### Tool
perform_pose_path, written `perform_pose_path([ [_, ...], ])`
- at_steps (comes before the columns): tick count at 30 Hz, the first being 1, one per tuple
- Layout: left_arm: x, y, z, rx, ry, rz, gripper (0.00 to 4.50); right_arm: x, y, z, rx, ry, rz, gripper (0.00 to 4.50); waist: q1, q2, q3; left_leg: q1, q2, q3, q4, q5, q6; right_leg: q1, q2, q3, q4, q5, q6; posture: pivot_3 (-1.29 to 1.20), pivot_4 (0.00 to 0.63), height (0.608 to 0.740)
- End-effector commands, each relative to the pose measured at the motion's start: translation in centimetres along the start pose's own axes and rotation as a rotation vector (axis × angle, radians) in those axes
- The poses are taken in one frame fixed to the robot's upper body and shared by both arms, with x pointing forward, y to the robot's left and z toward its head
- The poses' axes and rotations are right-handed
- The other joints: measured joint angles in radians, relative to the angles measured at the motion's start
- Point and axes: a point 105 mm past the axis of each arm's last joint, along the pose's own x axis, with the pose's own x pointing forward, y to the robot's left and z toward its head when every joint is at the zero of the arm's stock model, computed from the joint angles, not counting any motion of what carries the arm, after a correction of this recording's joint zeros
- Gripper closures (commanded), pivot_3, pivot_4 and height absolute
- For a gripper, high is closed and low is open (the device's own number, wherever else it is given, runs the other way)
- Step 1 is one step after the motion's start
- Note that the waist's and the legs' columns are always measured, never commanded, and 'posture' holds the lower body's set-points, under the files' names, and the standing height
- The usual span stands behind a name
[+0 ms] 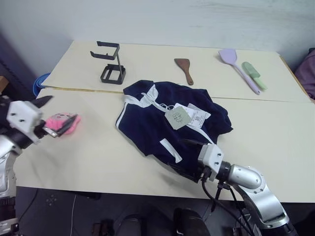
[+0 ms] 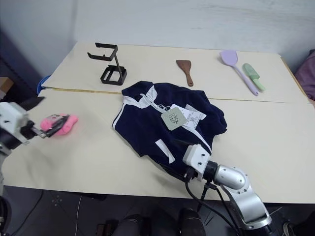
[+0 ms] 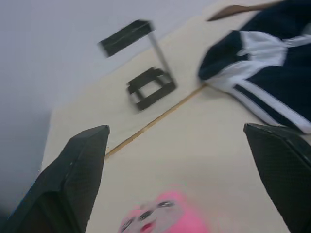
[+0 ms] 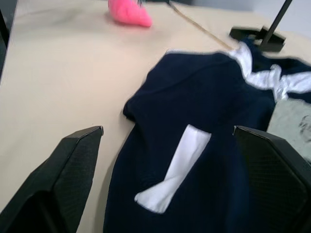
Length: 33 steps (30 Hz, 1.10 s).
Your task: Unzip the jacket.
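The jacket (image 1: pixel 170 125) lies crumpled near the middle of the table (image 1: pixel 275 132), navy blue with white stripes, a white collar toward the far left and a white patch on its near part. Paper hang tags (image 1: pixel 184 116) rest on top of it, a grey-green one overlapping a white one.

The right gripper (image 1: pixel 189 160) sits at the jacket's near edge, pointing toward the far left. Its two black fingers stand wide apart with the fabric spread between and beyond them; they grip nothing. Whether the fingertips touch the cloth cannot be told.

The left gripper (image 3: pixel 180 160) hangs at the left side of the table, well apart from the jacket. Its fingers are also spread wide and hold nothing. A pink plush toy (image 2: pixel 60 123) lies on the table just in front of them.

On the far part of the table stand a black wire stand (image 1: pixel 112 63) to the left, a brown wooden spatula (image 1: pixel 184 70) in the middle, and a lilac spatula (image 1: pixel 237 69) with a green brush (image 1: pixel 254 74) beside it to the right.
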Motion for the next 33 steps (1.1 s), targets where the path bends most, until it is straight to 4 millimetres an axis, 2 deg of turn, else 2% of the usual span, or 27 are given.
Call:
perform_pose_path([
  [1, 3.3, -3.7, -0.5, 0.111, 0.0, -0.265, 0.01, 0.5, -0.2, -0.6, -0.034, 0.049, -0.034, 0.0, -0.001, 0.0, 0.0, 0.0, -0.001, 0.0, 0.0, 0.0, 0.0, 0.0, 0.001, 0.0, 0.001, 0.0, 0.0, 0.0, 0.15, 0.74],
  [3, 5.6, -5.0, -1.0, 0.176, -0.002, -0.341, 0.01, 0.9, -0.1, -1.3, -0.064, 0.094, -0.036, 0.0, -0.003, 0.0, 0.0, 0.0, -0.001, 0.0, 0.0, 0.001, 0.001, 0.0, 0.002, -0.001, 0.001, 0.0, 0.0, 0.0, 0.15, 0.74],
  [6, 8.9, -5.5, -1.6, 0.231, 0.01, -0.368, 0.0, 1.2, -0.4, -2.5, -0.102, 0.157, -0.073, 0.59, -0.003, -0.001, 0.0, -0.002, -0.002, 0.001, 0.0, 0.001, 0.002, -0.002, 0.003, -0.001, 0.001, 0.0, 0.0, 0.0, 0.15, 0.74],
  [8, 10.1, -6.1, -2.6, 0.249, 0.058, -0.419, 0.0, 1.3, -0.8, -2.7, -0.123, 0.181, -0.102, 1.26, -0.006, -0.001, 0.0, -0.003, -0.002, 0.001, 0.0, 0.001, 0.002, -0.002, 0.003, -0.002, 0.001, 0.0, 0.001, 0.0, 0.15, 0.74],
  [11, 11.0, -6.9, -2.9, 0.293, 0.07, -0.498, 0.0, 0.8, -1.2, -3.0, -0.123, 0.218, -0.136, 2.28, -0.007, -0.001, 0.0, -0.003, -0.003, 0.003, 0.0, 0.001, 0.002, -0.003, 0.003, -0.005, 0.001, 0.001, 0.001, 0.0, 0.15, 0.74],
  [12, 11.2, -7.1, -3.0, 0.284, 0.077, -0.522, 0.0, 0.4, -1.3, -3.0, -0.125, 0.226, -0.147, 2.48, -0.005, -0.001, 0.0, -0.003, -0.002, 0.003, 0.0, 0.002, 0.003, -0.003, 0.002, -0.005, 0.001, 0.001, 0.001, 0.0, 0.15, 0.74],
  [13, 11.3, -7.3, -3.3, 0.277, 0.09, -0.547, 0.39, 0.1, -1.5, -2.9, -0.131, 0.23, -0.157, 2.79, -0.004, -0.001, -0.001, -0.003, -0.002, 0.002, 0.0, 0.002, 0.003, -0.002, 0.002, -0.005, 0.001, 0.001, 0.001, 0.0, 0.15, 0.74],
  [14, 11.2, -7.7, -3.4, 0.268, 0.091, -0.579, 0.59, -0.3, -1.5, -2.9, -0.129, 0.24, -0.159, 3.17, -0.003, -0.001, -0.001, -0.003, -0.002, 0.002, 0.0, 0.002, 0.004, -0.002, 0.002, -0.005, 0.001, 0.001, 0.002, 0.0, 0.15, 0.74],
  [18, 10.1, -10.6, -4.0, 0.088, 0.086, -0.759, 1.8, -2.3, -2.1, -2.7, -0.108, 0.259, -0.188, 4.44, -0.002, -0.002, -0.001, -0.003, -0.003, 0.001, 0.001, 0.002, 0.005, -0.001, 0.0, -0.005, 0.001, 0.001, 0.002, 0.0, 0.15, 0.74],
  [22, 7.2, -14.9, -2.3, -0.151, 0.0, -1.041, 3.02, -5.1, -3.0, -2.2, -0.103, 0.274, -0.178, 4.5, -0.003, 0.0, -0.002, -0.002, -0.003, 0.0, 0.001, 0.002, 0.005, 0.0, 0.0, -0.005, 0.0, 0.001, 0.002, 0.0, 0.15, 0.74],
  [27, 5.2, -18.5, 0.9, -0.317, -0.076, -1.155, 4.39, -8.5, -4.0, -2.0, -0.117, 0.269, -0.109, 4.5, -0.001, 0.0, -0.002, -0.003, -0.003, -0.002, 0.002, 0.002, 0.006, 0.002, 0.0, -0.005, -0.002, 0.001, 0.003, 0.0, 0.15, 0.74],
  [30, 4.5, -20.6, 3.2, -0.408, -0.135, -1.167, 4.45, -10.6, -5.3, -2.9, -0.132, 0.302, -0.082, 4.5, -0.001, 0.0, -0.001, -0.003, -0.003, -0.003, 0.004, 0.001, 0.006, 0.004, 0.001, -0.005, -0.002, 0.002, 0.003, 0.0, 0.15, 0.74],
  [33, 4.4, -21.9, 4.8, -0.527, -0.158, -1.142, 4.45, -12.0, -6.4, -4.1, -0.115, 0.334, -0.071, 4.5, 0.0, -0.001, 0.0, -0.003, -0.002, -0.004, 0.005, 0.001, 0.006, 0.005, -0.001, -0.003, -0.002, 0.002, 0.004, 0.0, 0.15, 0.74],
])
